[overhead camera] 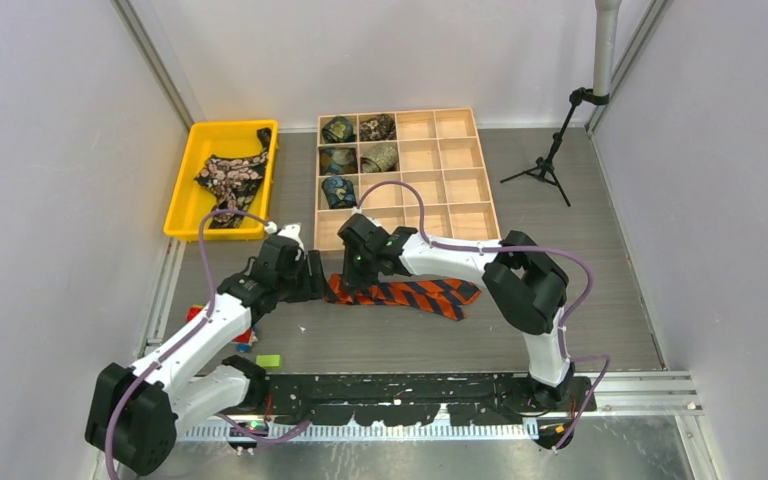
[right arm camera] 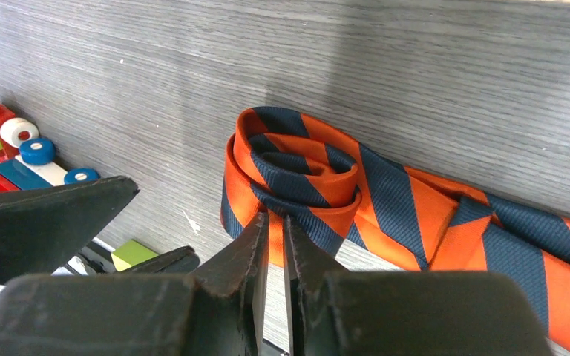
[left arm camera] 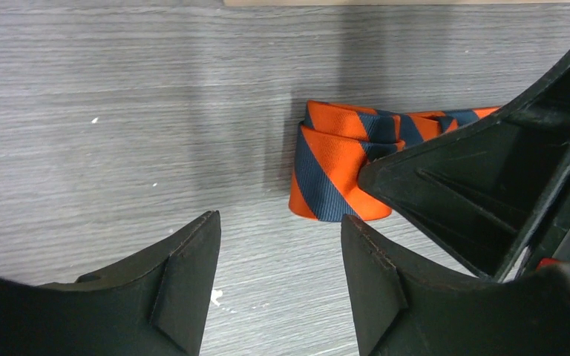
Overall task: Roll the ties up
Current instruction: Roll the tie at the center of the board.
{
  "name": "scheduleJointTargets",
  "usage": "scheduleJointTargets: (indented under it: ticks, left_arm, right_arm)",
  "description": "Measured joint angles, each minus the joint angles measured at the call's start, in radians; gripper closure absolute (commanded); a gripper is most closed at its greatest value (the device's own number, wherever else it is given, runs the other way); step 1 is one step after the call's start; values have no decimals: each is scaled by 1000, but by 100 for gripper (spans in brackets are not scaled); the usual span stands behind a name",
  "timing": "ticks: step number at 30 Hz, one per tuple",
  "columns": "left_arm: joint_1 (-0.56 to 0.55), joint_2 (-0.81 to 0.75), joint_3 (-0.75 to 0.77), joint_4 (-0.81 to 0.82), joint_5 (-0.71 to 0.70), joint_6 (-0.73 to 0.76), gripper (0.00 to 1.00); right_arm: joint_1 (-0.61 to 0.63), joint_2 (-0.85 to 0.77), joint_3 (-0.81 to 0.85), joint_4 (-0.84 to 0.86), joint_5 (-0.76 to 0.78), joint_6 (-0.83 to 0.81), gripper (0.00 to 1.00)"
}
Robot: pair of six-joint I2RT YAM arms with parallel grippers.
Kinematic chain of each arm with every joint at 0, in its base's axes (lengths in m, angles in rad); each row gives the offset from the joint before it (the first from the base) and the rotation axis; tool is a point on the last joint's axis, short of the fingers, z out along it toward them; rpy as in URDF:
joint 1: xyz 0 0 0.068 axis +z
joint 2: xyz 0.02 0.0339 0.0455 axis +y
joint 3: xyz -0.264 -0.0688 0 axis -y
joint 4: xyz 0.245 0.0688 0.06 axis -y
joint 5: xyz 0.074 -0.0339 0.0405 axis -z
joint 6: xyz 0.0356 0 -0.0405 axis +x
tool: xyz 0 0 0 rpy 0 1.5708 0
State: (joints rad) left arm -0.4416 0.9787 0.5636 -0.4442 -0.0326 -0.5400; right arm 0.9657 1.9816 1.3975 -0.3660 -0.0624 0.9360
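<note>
An orange-and-dark-blue striped tie (overhead camera: pixel 420 294) lies on the grey table in front of both arms, its left end coiled into a loose roll (right arm camera: pixel 289 170). My right gripper (right arm camera: pixel 274 219) is shut on the near edge of that roll, with orange fabric pinched between its tips. My left gripper (left arm camera: pixel 278 230) stands open just left of the roll (left arm camera: pixel 334 170), nothing between its fingers. From above, the two grippers (overhead camera: pixel 318 278) (overhead camera: pixel 353 283) are close together at the tie's left end. A black tie with pink flowers (overhead camera: pixel 228 175) lies in the yellow bin (overhead camera: pixel 185 205).
A wooden compartment box (overhead camera: pixel 455 165) behind the tie holds several small rolled ties (overhead camera: pixel 360 145) in its left cells. Coloured toy blocks (right arm camera: pixel 22 141) and a green block (overhead camera: pixel 269 360) sit near the left arm. A black tripod (overhead camera: pixel 545 165) stands at the back right.
</note>
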Motion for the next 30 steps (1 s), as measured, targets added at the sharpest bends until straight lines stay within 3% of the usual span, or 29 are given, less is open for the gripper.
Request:
scheduleJointTargets:
  ticks: [14, 30]
  left_arm:
    - [2, 164, -7, 130, 111, 2, 38]
    - [2, 189, -8, 191, 158, 18, 35]
  right_arm:
    - [-2, -27, -12, -24, 20, -32, 82]
    - [-12, -31, -50, -20, 37, -44, 83]
